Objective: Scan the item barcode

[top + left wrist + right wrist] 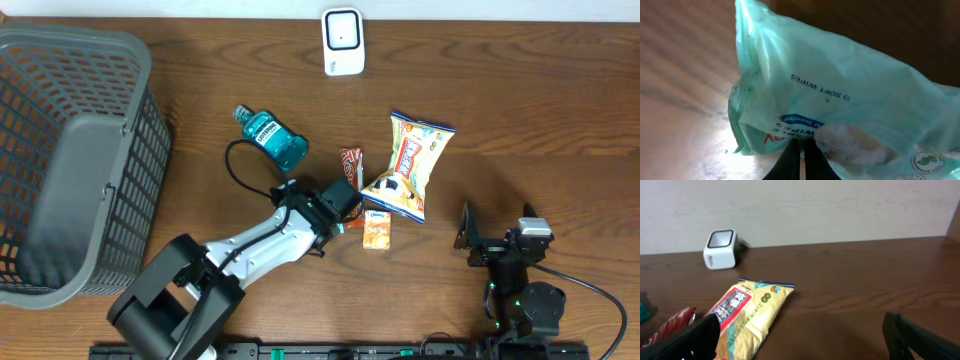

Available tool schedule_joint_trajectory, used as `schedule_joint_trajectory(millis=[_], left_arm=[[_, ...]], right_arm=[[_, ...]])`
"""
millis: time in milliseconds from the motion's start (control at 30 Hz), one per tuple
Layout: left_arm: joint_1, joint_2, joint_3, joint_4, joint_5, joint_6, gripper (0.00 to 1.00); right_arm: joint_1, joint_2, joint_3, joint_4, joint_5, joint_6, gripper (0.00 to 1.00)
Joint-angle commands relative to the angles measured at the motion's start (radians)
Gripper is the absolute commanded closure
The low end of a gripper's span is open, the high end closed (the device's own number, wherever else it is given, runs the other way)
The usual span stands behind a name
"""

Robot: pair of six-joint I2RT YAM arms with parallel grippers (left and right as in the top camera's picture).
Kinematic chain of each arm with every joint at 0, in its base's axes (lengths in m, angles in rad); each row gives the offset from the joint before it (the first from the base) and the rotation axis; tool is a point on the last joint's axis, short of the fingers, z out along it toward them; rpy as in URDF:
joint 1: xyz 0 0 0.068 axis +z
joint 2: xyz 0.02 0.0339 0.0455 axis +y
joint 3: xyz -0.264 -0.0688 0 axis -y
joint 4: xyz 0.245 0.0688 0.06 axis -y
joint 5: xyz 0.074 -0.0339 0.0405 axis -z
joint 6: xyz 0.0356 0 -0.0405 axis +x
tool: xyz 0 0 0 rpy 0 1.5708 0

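**Overhead and wrist views, barcode-scanning task.** We see the left pincer near the middle of the overhead frame. Its jaws are closed to a narrow slit on a fold of a teal wipes pack. In the left wrist view the pack fills most of the frame, its printed text upside down, and the two dark fingertips pinch its lower edge. From above the pack is almost wholly hidden beneath the pincer, so we cannot tell whether it has left the surface. The right pincer sits at lower right, jaws spread wide and holding nothing.

The scanner, a small white box, stands at top centre, well apart from the held pack. Between them lie a red candy bar and a yellow snack bag. An orange packet lies just beside the left pincer, and a blue mouthwash bottle lies to its upper left. A grey basket fills the left edge.

We judge the chief hazard to be the grip itself: a pinch on thin, slack film may slide off during the carry. The soft pack may also droop or twist, so that its barcode, which we cannot locate in any view, faces away from the scanner window. A low path toward the top of the frame could sweep the candy bar or the snack bag along.
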Motion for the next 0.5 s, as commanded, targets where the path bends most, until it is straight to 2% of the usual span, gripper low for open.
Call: schedule_joint_trajectory(millis=[0, 167, 300, 433, 467], left_arm=[[0.004, 0.058, -0.017, 0.003, 0.026, -0.009, 0.93], [0.002, -0.039, -0.016, -0.008, 0.011, 0.037, 0.93], [-0.003, -0.193, -0.013, -0.008, -0.059, 0.1, 0.93], [-0.003, -0.374, 0.018, 0.027, -0.188, 0.259, 0.92], [-0.003, -0.412, 0.026, 0.054, -0.217, 0.309, 0.88]], right_arm=[[0.005, -0.001, -0.001, -0.004, 0.005, -0.012, 0.01], [0.005, -0.001, -0.001, -0.004, 0.005, -0.012, 0.01], [0.005, -0.001, -0.001, -0.004, 0.005, -0.012, 0.01], [0.005, -0.001, -0.001, -0.004, 0.005, -0.012, 0.01], [0.005, -0.001, -0.001, -0.004, 0.005, -0.012, 0.01]])
